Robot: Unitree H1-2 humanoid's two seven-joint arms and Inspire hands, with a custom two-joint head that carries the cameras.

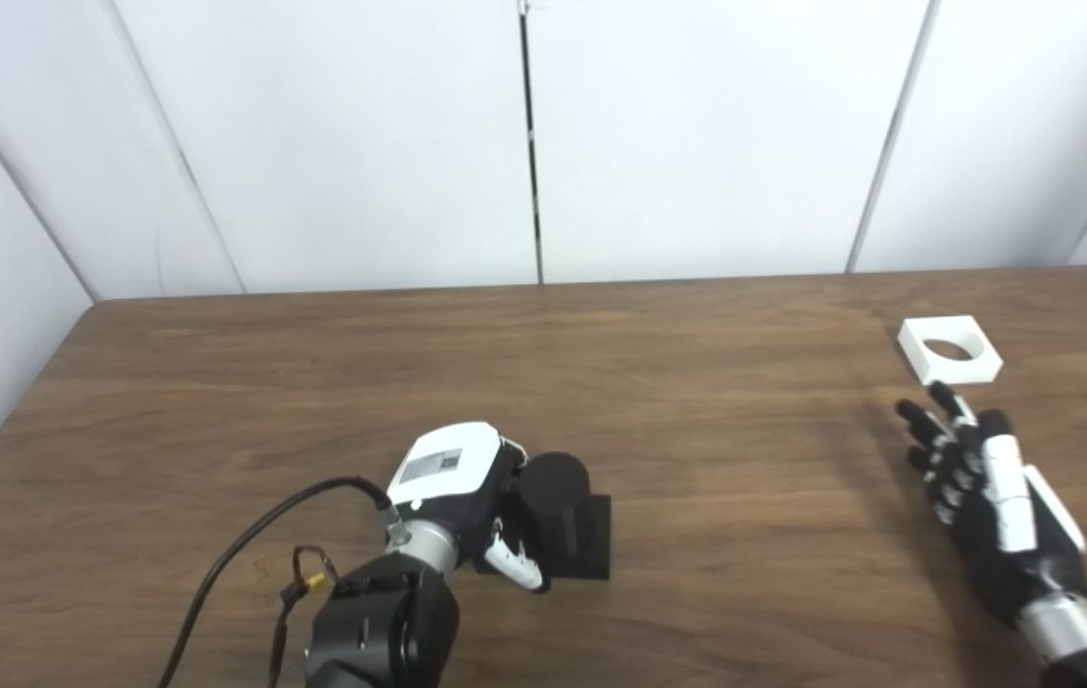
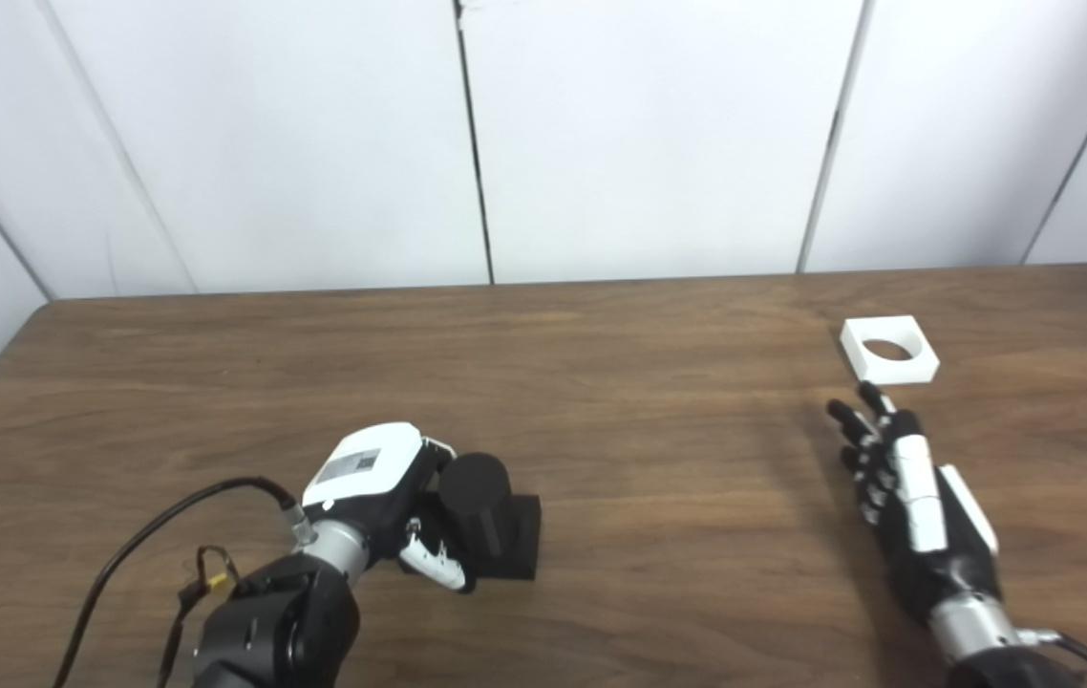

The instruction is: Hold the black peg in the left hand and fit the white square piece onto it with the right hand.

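The black peg (image 1: pixel 555 497) is a short upright cylinder on a square black base (image 1: pixel 593 545), standing on the table near the front, left of centre. My left hand (image 1: pixel 453 483) sits against its left side, fingers and thumb curled around the cylinder. The white square piece (image 1: pixel 948 350), with a round hole through it, lies flat at the far right of the table. My right hand (image 1: pixel 983 487) hovers just in front of it, open, fingers stretched toward the piece, the fingertips a little short of its near edge.
The brown wooden table (image 1: pixel 696 459) runs to white wall panels (image 1: pixel 696 134) at the back. A black cable (image 1: pixel 247 545) loops from my left wrist over the front left of the table.
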